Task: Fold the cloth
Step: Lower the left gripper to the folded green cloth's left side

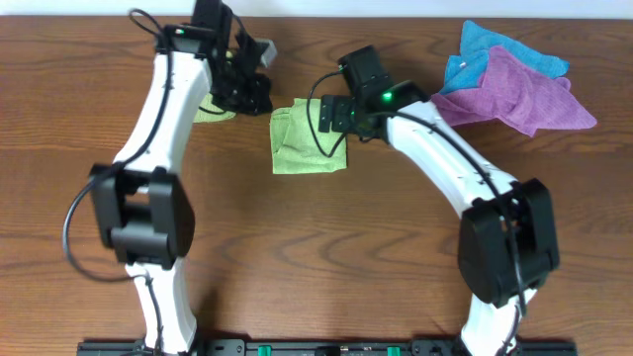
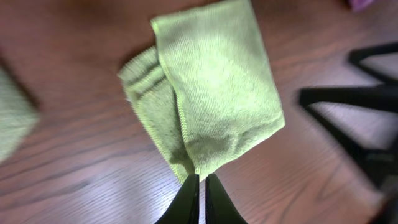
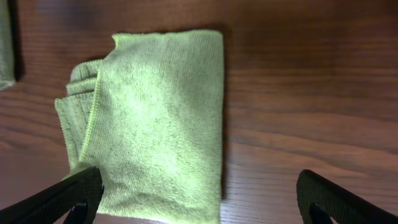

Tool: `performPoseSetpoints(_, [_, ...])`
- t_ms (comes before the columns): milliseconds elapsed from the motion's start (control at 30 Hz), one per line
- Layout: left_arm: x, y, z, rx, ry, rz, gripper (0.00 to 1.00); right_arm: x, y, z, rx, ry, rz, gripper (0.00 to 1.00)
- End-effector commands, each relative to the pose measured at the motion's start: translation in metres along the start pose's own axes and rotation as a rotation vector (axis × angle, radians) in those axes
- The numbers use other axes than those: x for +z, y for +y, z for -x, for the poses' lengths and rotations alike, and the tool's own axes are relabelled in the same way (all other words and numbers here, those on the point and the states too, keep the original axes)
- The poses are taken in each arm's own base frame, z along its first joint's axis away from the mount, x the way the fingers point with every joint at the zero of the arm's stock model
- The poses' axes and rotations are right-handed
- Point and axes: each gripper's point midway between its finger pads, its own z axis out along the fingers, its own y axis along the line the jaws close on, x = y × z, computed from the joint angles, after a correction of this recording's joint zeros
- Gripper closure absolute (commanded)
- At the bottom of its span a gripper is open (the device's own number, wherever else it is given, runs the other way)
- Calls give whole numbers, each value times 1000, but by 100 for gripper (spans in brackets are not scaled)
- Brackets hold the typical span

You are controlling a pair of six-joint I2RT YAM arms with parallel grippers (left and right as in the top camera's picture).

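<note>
The light yellow-green cloth [image 1: 307,140] lies folded into a rough rectangle on the table between the arms, with an under layer sticking out on one side. It shows in the left wrist view [image 2: 214,93] and the right wrist view [image 3: 158,118]. My left gripper [image 1: 261,97] is shut, its tips [image 2: 200,182] well above one corner of the cloth; the cloth lies flat. My right gripper [image 1: 334,117] is wide open [image 3: 208,199] low over the cloth's edge, with one finger over the cloth and the other over bare wood. No tag shows.
Another small folded green cloth [image 1: 214,112] lies partly under the left arm. A purple cloth [image 1: 519,97] and a blue cloth [image 1: 490,47] lie crumpled at the back right. The right gripper's black fingers show in the left wrist view [image 2: 348,99].
</note>
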Motion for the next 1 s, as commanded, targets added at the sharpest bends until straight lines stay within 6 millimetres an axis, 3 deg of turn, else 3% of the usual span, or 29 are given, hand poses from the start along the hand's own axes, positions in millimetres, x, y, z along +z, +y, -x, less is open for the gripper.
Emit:
performPoseSetpoints(0, [29, -8, -9, 2, 60, -139, 94, -33, 13, 11, -38, -36, 73, 1])
performPoseSetpoints(133, [50, -6, -19, -38, 117, -201, 94, -32, 16, -2, -54, 3, 61, 1])
performPoseSetpoints(333, [63, -12, -19, -10, 122, -237, 94, -32, 20, -1, -68, -18, 47, 1])
performPoseSetpoints(400, [68, -10, -21, -7, 135, -219, 80, -32, 20, -1, -69, -18, 46, 1])
performPoseSetpoints(467, [70, -3, -23, 3, 149, -167, 76, -32, 19, -2, -69, -16, 45, 1])
performPoseSetpoints(567, [72, 6, -20, 22, 138, -118, 55, -32, 19, -3, -69, -12, 44, 1])
performPoseSetpoints(700, [77, 10, -5, 47, 83, -87, 48, -32, 19, -3, -70, -12, 44, 1])
performPoseSetpoints(967, [85, 8, 5, 74, 57, -33, 50, -32, 19, -3, -84, -11, 43, 1])
